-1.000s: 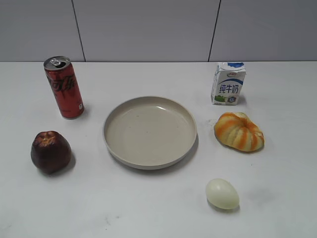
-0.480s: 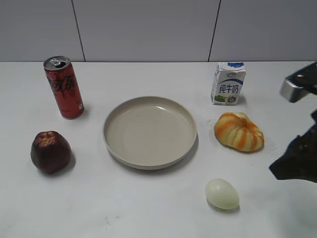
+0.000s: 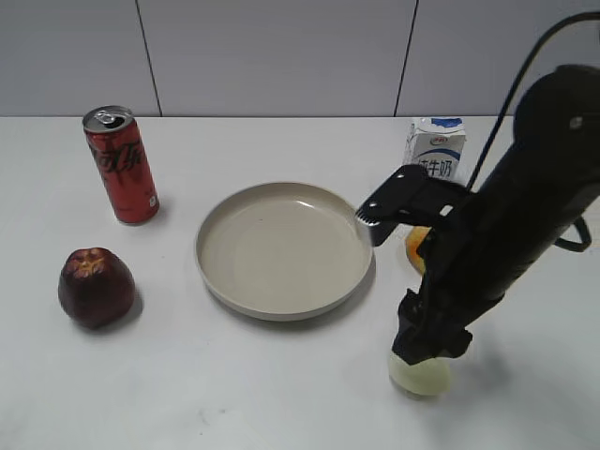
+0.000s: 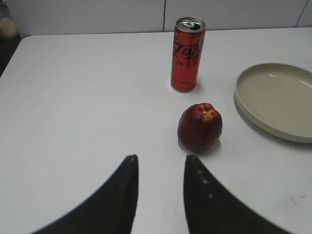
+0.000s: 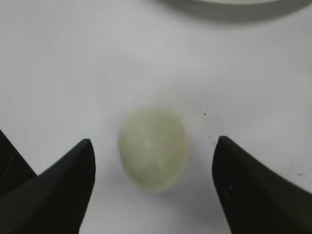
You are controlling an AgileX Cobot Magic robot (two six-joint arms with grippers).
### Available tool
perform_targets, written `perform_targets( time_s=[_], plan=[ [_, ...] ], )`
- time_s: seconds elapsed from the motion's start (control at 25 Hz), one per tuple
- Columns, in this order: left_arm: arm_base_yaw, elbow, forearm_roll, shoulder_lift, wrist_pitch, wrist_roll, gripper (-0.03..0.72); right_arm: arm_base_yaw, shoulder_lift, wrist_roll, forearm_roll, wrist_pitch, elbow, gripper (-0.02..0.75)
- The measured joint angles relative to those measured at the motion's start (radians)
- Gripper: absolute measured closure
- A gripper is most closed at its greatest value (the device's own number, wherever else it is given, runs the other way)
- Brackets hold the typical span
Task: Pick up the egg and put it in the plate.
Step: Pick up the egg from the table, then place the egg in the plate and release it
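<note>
The pale cream egg (image 3: 421, 376) lies on the white table at the front right, partly covered by my right gripper (image 3: 427, 342) just above it. In the right wrist view the egg (image 5: 153, 147) sits between the two open fingers (image 5: 154, 142), apart from both. The beige plate (image 3: 225, 286) lies in the middle of the table, empty; its rim shows in the left wrist view (image 4: 243, 105) and the right wrist view (image 5: 234, 10). My left gripper (image 4: 160, 158) is open and empty over bare table, short of the apple.
A dark red apple (image 3: 96, 286) lies at the left, with a red drink can (image 3: 122, 165) behind it. A milk carton (image 3: 435, 150) stands at the back right. An orange-and-white pumpkin-shaped thing (image 3: 413, 247) is mostly hidden behind my right arm.
My right arm has come in from the right edge and dropped over the egg. The egg, plate and other objects have not moved.
</note>
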Motion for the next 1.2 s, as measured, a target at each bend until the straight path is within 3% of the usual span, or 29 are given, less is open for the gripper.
perform_targets(
  time_s=[0.36,0.56,0.72,1.04,1.2],
  plan=[
    [0.0,0.0,0.0,0.0,0.0,0.0,0.453,0.021,0.152,0.012,-0.079,-0.02,-0.017,0.174],
    [0.0,0.0,0.0,0.0,0.0,0.0,0.453,0.021,0.167,0.018,-0.099,-0.025,-0.018,0.293],
    [0.0,0.0,0.0,0.0,0.0,0.0,0.453,0.021,0.168,0.02,-0.102,0.036,-0.041,0.293],
    [0.0,0.0,0.0,0.0,0.0,0.0,0.453,0.021,0.169,0.021,-0.086,0.144,-0.308,0.293],
    [0.0,0.0,0.0,0.0,0.0,0.0,0.453,0.021,0.17,0.022,0.005,0.007,-0.417,0.293]
  ],
)
